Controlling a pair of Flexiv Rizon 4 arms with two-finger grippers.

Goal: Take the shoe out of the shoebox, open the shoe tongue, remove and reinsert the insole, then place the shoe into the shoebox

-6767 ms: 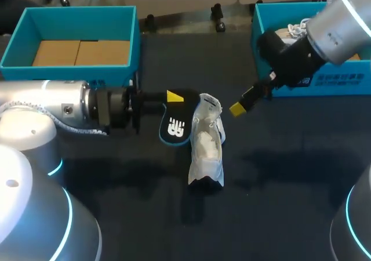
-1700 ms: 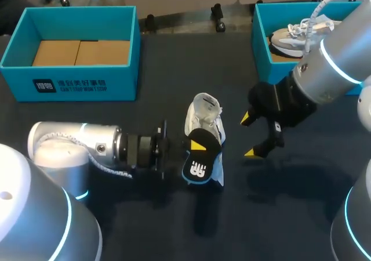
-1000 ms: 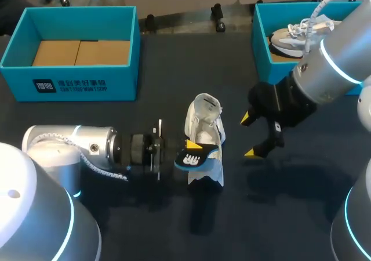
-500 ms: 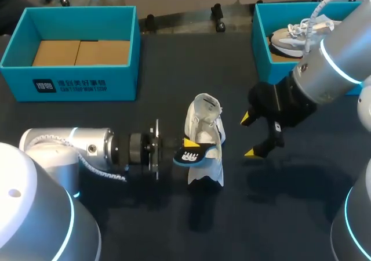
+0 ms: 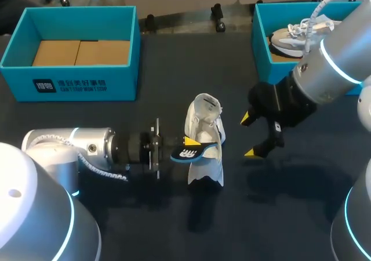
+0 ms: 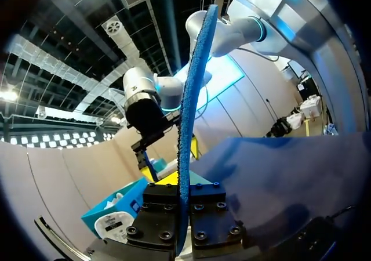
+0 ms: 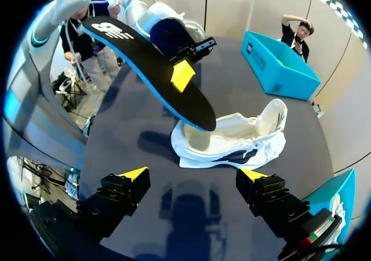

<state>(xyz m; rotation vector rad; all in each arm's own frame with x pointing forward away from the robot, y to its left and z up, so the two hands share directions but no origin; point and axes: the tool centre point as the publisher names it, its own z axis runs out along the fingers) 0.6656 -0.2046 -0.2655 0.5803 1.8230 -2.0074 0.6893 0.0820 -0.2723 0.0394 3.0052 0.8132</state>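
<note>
At far left of the dark surface (image 5: 174,226), toward its back edge, sits the left shoebox (image 5: 69,88), teal, w/ brown cardboard on its floor and nothing else in it. Nearer the robot, the left arm (image 5: 69,151) lies low & roughly level, pointing toward the middle. The left end effector (image 5: 186,144) is clamped on the insole (image 5: 186,153): the left wrist view shows the insole (image 6: 191,116) edge-on, blue, pinched from both sides betw. the black finger blocks of that end effector (image 6: 184,214), gap no wider than the insole itself. From the right wrist view the insole (image 7: 145,64) is black on top w/ a blue rim, held off the surface at a slant, w/ a yellow fingertip (image 7: 181,74) pressed on its upper face. Its lower end is down at the opening of the shoe (image 7: 237,136); can't tell if it's inside or just at the rim. The shoe (image 5: 206,151) is white, on the surface at mid-table, opening up, not gripped. To its right, near but not touching, hangs the right end effector (image 5: 248,136), spread wide & holding nothing; the right wrist view has its two yellow tips (image 7: 193,177) well apart w/ bare surface betw. them. At far right back is the right shoebox (image 5: 262,46), also teal, w/ a second shoe (image 5: 290,37) lying in it, partly hidden by the right arm (image 5: 330,69).
</note>
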